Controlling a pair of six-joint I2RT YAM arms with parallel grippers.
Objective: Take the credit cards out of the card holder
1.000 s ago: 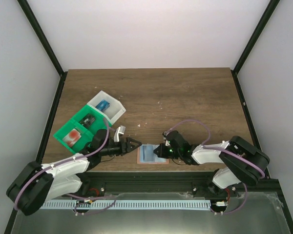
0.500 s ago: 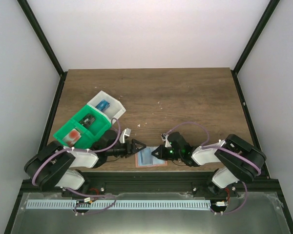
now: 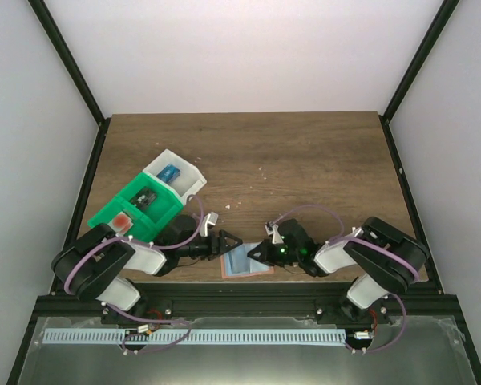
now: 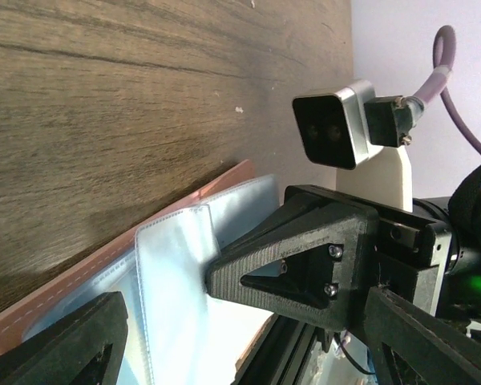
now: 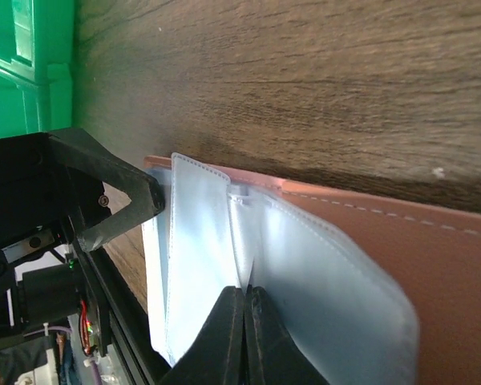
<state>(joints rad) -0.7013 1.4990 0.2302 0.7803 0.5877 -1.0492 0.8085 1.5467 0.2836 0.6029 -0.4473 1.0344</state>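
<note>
Pinched shut at the right tool (image 5: 244,298) on a pale-blue pocket flap of the card holder (image 3: 246,261). Spread wide and empty at the left tool (image 3: 227,241), just beside the holder's left edge. Lying open on the desk (image 3: 305,152) near its front edge. Farther left: red card (image 3: 123,220) in green tray (image 3: 99,218), blue card (image 3: 170,172) in white tray (image 3: 194,180).

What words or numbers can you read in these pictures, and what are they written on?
No text can be read anywhere.
Blue credit card in the white tray: any print is too small to read.
Red and white credit card in the green tray: too small and blurred to read.
Card holder: no writing shows.
</note>
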